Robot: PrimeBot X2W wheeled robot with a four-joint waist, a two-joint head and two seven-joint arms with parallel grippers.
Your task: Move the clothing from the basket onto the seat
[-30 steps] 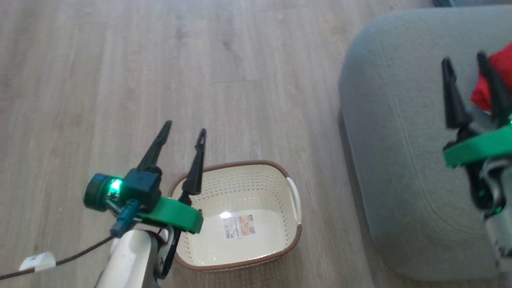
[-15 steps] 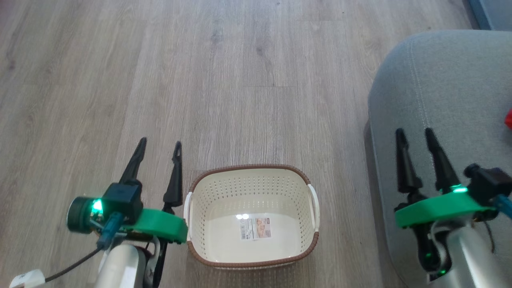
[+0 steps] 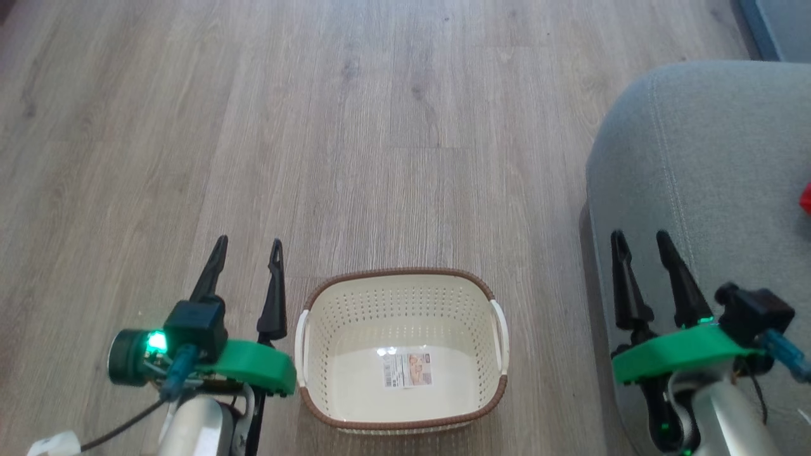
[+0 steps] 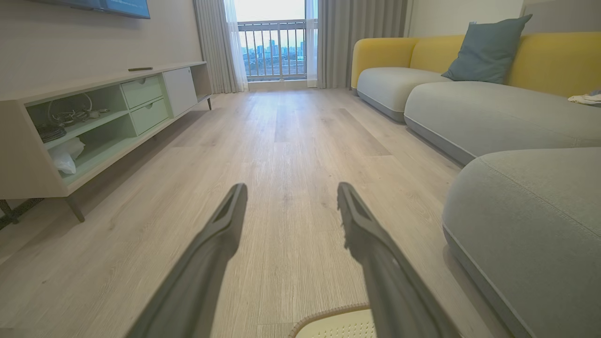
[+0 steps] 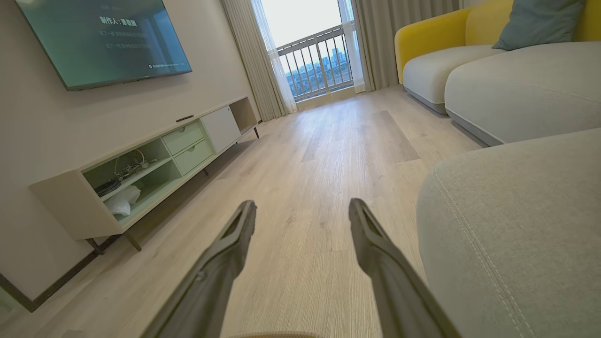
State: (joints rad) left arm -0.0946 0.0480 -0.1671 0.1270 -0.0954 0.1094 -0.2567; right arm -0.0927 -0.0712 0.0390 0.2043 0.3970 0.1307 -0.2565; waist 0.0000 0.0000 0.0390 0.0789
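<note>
Basket [image 3: 399, 273] empty; red clothing [image 3: 806, 199] showing on seat [image 3: 716, 158], far edge. Left gripper [image 3: 248, 242], right gripper [image 3: 638, 235]: jaws open, nothing held. Task looks finished, nothing left.

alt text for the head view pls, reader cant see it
Looking down, a cream basket sits on a wooden floor with nothing inside but a label sticker. The open left gripper hovers beside it, the open right gripper over the edge of the grey seat, where a sliver of red clothing shows at the picture's right edge.
</note>
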